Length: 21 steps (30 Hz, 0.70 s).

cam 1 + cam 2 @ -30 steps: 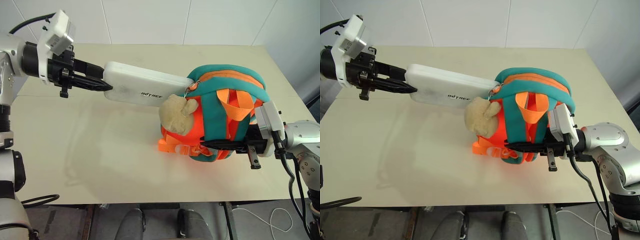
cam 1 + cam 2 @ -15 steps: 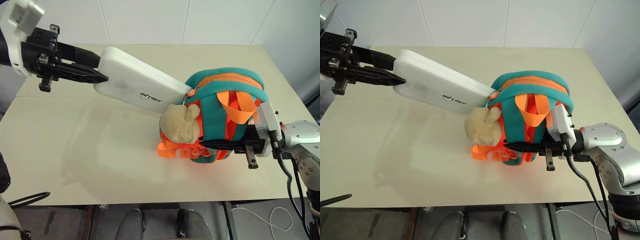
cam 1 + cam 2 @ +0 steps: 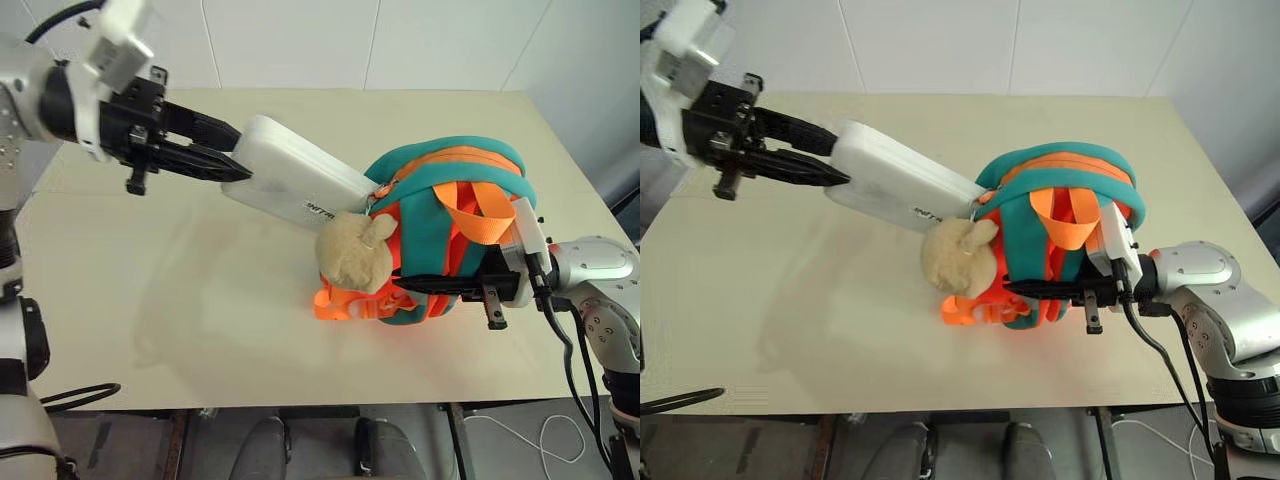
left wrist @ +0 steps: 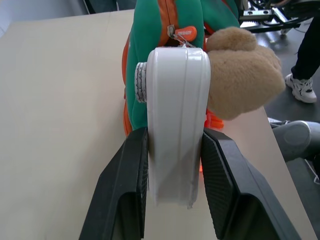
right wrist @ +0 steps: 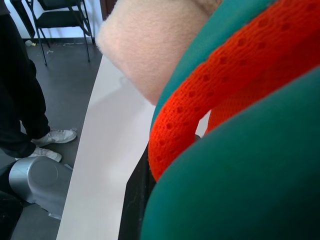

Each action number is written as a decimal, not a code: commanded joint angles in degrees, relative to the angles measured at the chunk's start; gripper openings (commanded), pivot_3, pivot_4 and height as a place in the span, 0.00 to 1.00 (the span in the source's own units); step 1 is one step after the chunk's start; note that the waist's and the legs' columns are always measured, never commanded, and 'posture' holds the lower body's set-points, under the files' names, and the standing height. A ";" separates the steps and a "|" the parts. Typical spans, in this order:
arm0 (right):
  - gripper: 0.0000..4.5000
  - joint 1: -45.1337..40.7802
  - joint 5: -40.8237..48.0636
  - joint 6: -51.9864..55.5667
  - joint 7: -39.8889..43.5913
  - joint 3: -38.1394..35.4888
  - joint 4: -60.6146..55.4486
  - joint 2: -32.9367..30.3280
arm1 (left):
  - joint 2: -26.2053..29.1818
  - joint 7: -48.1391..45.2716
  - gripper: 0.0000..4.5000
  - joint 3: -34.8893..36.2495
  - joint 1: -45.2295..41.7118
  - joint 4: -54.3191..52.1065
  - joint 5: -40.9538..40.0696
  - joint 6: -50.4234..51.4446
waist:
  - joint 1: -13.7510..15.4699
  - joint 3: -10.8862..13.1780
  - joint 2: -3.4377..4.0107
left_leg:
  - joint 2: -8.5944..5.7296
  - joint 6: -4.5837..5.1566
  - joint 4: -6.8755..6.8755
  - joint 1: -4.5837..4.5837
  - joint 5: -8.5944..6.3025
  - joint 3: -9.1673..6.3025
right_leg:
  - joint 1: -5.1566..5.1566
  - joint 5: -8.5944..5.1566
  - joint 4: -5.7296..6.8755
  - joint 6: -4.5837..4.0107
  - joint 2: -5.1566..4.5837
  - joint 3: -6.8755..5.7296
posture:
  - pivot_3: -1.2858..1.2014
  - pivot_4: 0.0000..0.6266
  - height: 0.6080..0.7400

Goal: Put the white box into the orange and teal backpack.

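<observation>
- Hanging above the table, the white box is clamped at one end between the two black fingers of the left gripper; its far end, the one away from that gripper, slants down and touches the top opening of the orange and teal backpack.
- From the left wrist, the box runs straight out between the fingers to an orange zipper tab on the backpack.
- A beige plush toy hangs against the backpack just under the box's far end.
- The backpack stands on the table, and the right gripper is closed tight low on its side, clenching the fabric.
- The table is a pale beige top, bare on the left gripper's side of the backpack.
- White wall panels rise behind the table.
- Off the table edge the floor is dark grey; a person's dark trousers and white shoes stand there, with a black chair beyond.
</observation>
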 commanded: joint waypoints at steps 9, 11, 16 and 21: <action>0.00 -0.75 -0.96 -0.81 -1.81 -0.04 -1.25 1.22 | -14.08 16.72 0.27 -2.80 0.15 -1.74 6.26 1.93 | 0.07 0.00 0.00 | 0.00 -0.01 0.10 0.01 0.00 -0.01 | 0.02 0.00 0.05 0.00 0.00 0.02 | 0.52 0.24 1.00; 0.00 -0.73 -1.04 -0.77 -2.30 0.06 -1.45 1.61 | -17.39 20.48 0.27 -3.63 1.54 -2.24 7.59 2.29 | 0.24 0.00 0.00 | -0.01 0.00 0.18 0.01 0.00 -0.03 | 0.05 0.01 0.09 0.01 -0.01 0.02 | 0.52 0.24 1.00; 0.00 -0.86 -1.26 -0.87 -2.62 0.17 -1.30 2.02 | -24.03 27.37 0.27 -4.06 4.48 -3.31 8.76 3.55 | 0.01 0.00 0.00 | -0.02 0.00 0.29 -0.02 0.00 -0.03 | 0.07 0.05 0.09 0.07 -0.01 0.05 | 0.52 0.24 1.00; 0.00 -0.68 -1.34 -0.75 -3.49 0.13 -1.77 2.45 | -29.56 32.38 0.27 -5.38 7.96 -4.31 9.87 5.45 | 0.19 0.00 0.01 | -0.03 0.00 0.36 -0.01 0.00 -0.07 | 0.13 0.05 0.11 0.09 -0.01 0.04 | 0.52 0.24 1.00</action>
